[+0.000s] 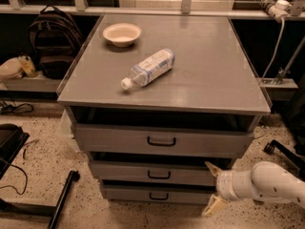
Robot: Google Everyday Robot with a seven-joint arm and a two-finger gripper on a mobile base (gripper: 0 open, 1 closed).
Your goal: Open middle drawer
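The middle drawer (pixel 157 173) is the second of three grey drawers in the cabinet, with a small black loop handle (pixel 158 175) centred on its front. It stands closed or nearly so, stepped back under the taller top drawer (pixel 162 140). The lowest drawer (pixel 155 193) sits beneath it. My gripper (pixel 212 190) is at the lower right, on a white arm, just right of the middle and lowest drawer fronts. Its two cream fingers are spread apart and hold nothing. It is well right of the handle.
A plastic bottle (pixel 147 68) lies on its side on the cabinet top (pixel 205 56), with a beige bowl (pixel 122 34) behind it. A backpack (pixel 55 42) stands at left. Black legs and cables (pixel 59 199) lie on the speckled floor at lower left.
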